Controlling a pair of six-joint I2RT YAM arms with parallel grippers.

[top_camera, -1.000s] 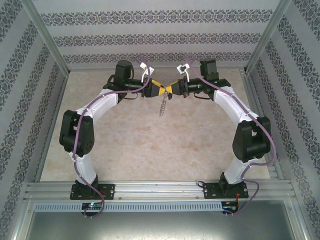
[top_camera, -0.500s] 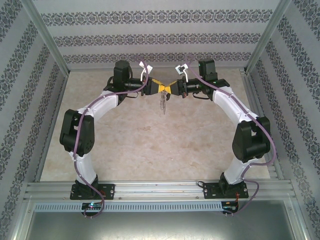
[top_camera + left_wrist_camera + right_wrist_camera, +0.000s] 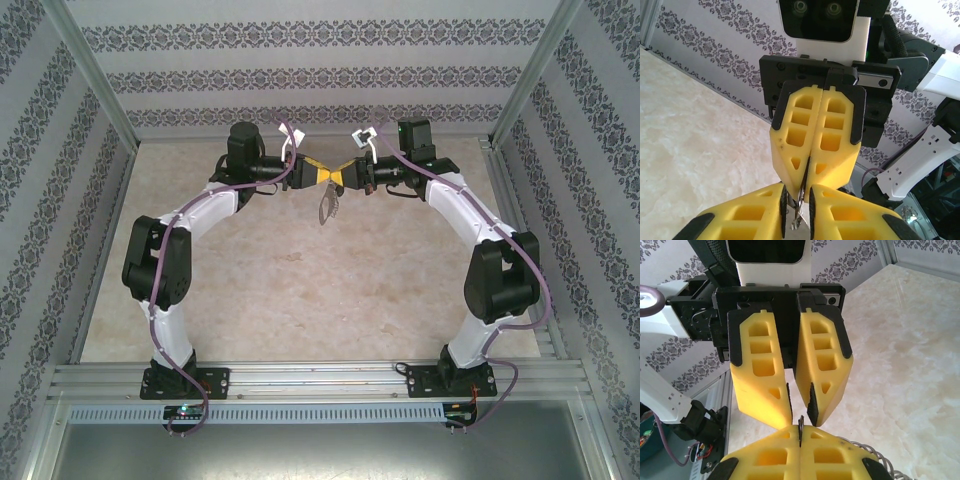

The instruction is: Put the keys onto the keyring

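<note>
Above marbled table (image 3: 300, 290), patterned walls (image 3: 300, 80) around, right jaws clench keyring (image 3: 327, 207); left jaws unclear.

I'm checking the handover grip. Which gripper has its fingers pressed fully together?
The right gripper: its yellow fingers meet along their whole length. On the left gripper the fingers stand apart, with metal of the keyring in the gap between them.

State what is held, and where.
The right gripper is shut on the keyring at its upper edge; the loop hangs below. The left gripper straddles it; its grip cannot be told.
</note>
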